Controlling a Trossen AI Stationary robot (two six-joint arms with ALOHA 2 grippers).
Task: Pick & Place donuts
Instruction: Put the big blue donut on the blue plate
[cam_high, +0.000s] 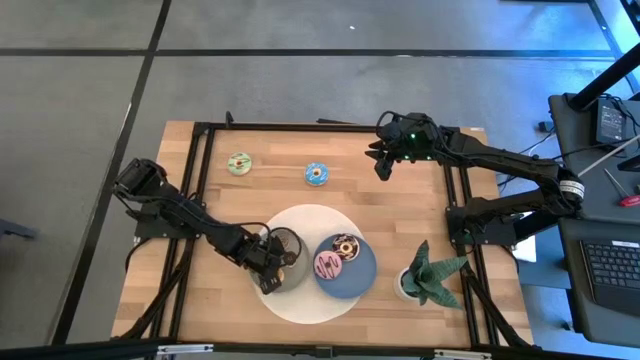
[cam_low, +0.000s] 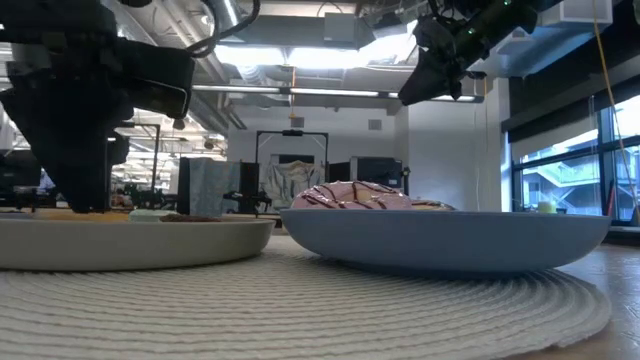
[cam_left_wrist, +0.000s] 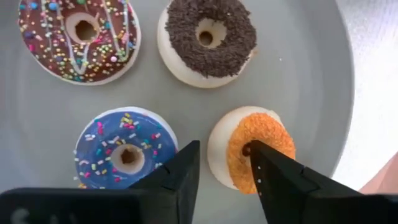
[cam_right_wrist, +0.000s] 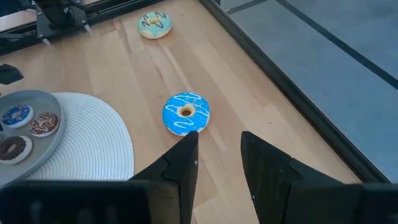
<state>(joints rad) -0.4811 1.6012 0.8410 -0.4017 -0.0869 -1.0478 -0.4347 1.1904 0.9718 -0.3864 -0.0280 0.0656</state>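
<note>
My left gripper (cam_left_wrist: 225, 149) is down over the grey plate (cam_left_wrist: 37, 118), opening at a tiny orange donut (cam_left_wrist: 264, 146). A sprinkled chocolate donut (cam_left_wrist: 79, 37), a brown one (cam_left_wrist: 208, 40) and a blue-purple one (cam_left_wrist: 124, 152) lie flat on that plate. My right gripper (cam_right_wrist: 219, 140) hangs open in the air near the table's far edge, just short of a blue-iced donut (cam_right_wrist: 186, 113) lying flat on the wood. A yellow-green donut (cam_right_wrist: 155, 25) lies farther to the left. A pink donut (cam_high: 328, 266) and a chocolate one (cam_high: 345, 245) rest on the blue plate (cam_high: 362, 282). My left gripper comes from above, pointing down. One fingertip (cam_left_wrist: 258, 155) sits at the orange donut's hole (cam_left_wrist: 247, 149), and the other stands at the white outer side (cam_left_wrist: 214, 155), with the ring's wall between them. The donut is tilted on edge; whether it touches the plate I cannot tell.
Both plates sit on a round white woven mat (cam_high: 300, 300). A potted green plant (cam_high: 430, 275) stands near the right front corner. Bare wood (cam_right_wrist: 124, 68) lies between the two loose donuts and around them. A black frame rail (cam_right_wrist: 261, 56) runs along the table's far edge.
</note>
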